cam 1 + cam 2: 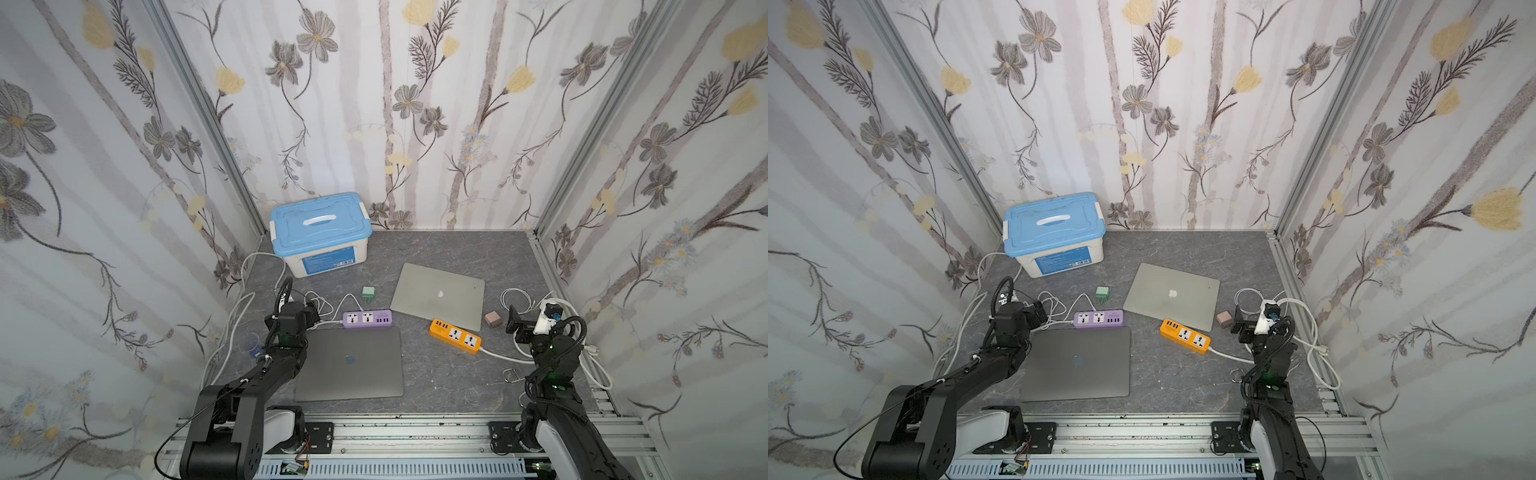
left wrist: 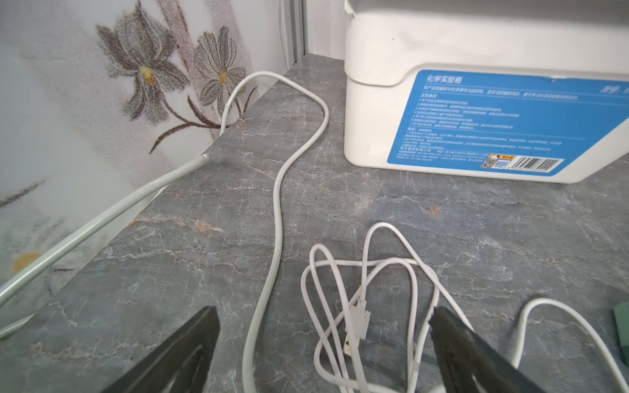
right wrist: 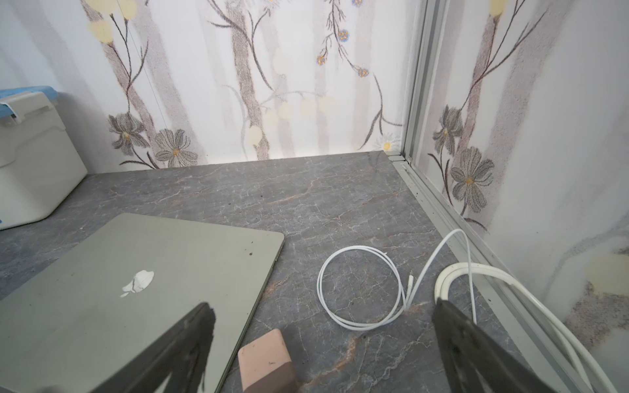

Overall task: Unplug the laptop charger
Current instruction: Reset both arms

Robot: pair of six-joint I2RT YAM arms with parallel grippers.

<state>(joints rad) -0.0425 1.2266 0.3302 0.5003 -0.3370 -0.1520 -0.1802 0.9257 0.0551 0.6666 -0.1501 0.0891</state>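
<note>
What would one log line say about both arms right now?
left gripper: open, empty, above coiled white cable | right gripper: open, empty, near pink charger | task: nothing gripped yet

A blue-lidded white storage box (image 1: 320,237) sits at the back left of the grey marbled desk (image 1: 457,245), close to the floral-papered walls (image 1: 415,124). A small clear cup (image 1: 251,344) stands near the left wall.

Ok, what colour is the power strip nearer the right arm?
The power strip is orange; it shows best in a top view.
</note>
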